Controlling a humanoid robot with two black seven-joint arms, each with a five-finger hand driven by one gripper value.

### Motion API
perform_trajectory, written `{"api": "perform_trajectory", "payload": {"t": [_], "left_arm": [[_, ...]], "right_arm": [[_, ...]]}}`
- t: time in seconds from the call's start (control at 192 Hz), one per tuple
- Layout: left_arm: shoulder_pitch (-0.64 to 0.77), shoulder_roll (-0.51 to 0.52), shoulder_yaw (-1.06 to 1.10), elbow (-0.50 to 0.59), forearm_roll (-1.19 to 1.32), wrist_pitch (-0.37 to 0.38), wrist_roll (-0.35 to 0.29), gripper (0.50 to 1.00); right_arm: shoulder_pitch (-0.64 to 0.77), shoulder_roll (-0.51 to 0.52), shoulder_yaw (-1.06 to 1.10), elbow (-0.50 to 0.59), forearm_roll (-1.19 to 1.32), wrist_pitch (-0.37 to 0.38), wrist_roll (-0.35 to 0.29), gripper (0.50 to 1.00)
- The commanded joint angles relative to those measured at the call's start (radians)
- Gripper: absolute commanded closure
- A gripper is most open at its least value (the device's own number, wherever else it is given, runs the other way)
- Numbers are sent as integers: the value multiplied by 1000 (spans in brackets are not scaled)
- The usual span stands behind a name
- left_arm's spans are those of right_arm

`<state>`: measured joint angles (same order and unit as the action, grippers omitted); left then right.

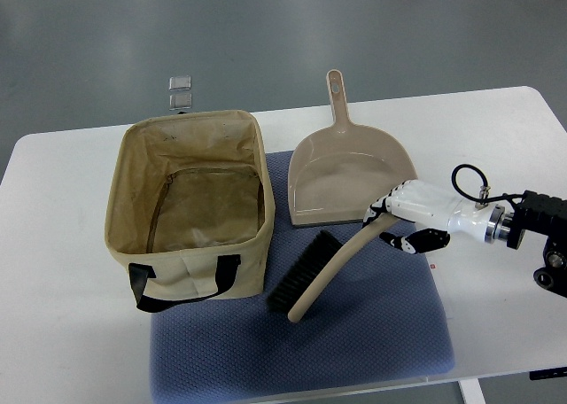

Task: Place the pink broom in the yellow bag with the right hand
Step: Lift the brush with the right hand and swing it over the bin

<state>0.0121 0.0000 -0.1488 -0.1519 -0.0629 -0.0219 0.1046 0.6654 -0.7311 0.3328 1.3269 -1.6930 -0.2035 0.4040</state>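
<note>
The right hand (409,216) has its fingers curled around the upper end of the pink broom (330,275) handle, so the grip sits far from the bristles. From the hand, the broom runs down and to its left, bristle end low over the blue mat (381,333), whether touching it or just clear I cannot tell. The yellow bag (188,205) stands open well to the hand's left, past the broom head, and the dustpan (348,174) lies just beyond the hand. The likely trouble is leverage: held at one end, the long broom may swing or twist in the fingers during the carry. The bristles could also catch the bag's near rim and tip it on the bench (53,333).
</note>
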Motion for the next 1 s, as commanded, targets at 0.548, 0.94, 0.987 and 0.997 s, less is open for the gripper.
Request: {"api": "perform_trajectory", "payload": {"t": [0.548,0.94,0.987,0.997], "left_arm": [[0,0,0,0,0,0,0,500],[0,0,0,0,0,0,0,500],[0,0,0,0,0,0,0,500],[0,0,0,0,0,0,0,500]], "right_arm": [[247,-34,22,-307,345,1,6,1000],[361,91,20,-259,331,3,1,1000],[367,119,18,-258,329,3,1,1000],[370,127,18,-256,329,3,1,1000]]}}
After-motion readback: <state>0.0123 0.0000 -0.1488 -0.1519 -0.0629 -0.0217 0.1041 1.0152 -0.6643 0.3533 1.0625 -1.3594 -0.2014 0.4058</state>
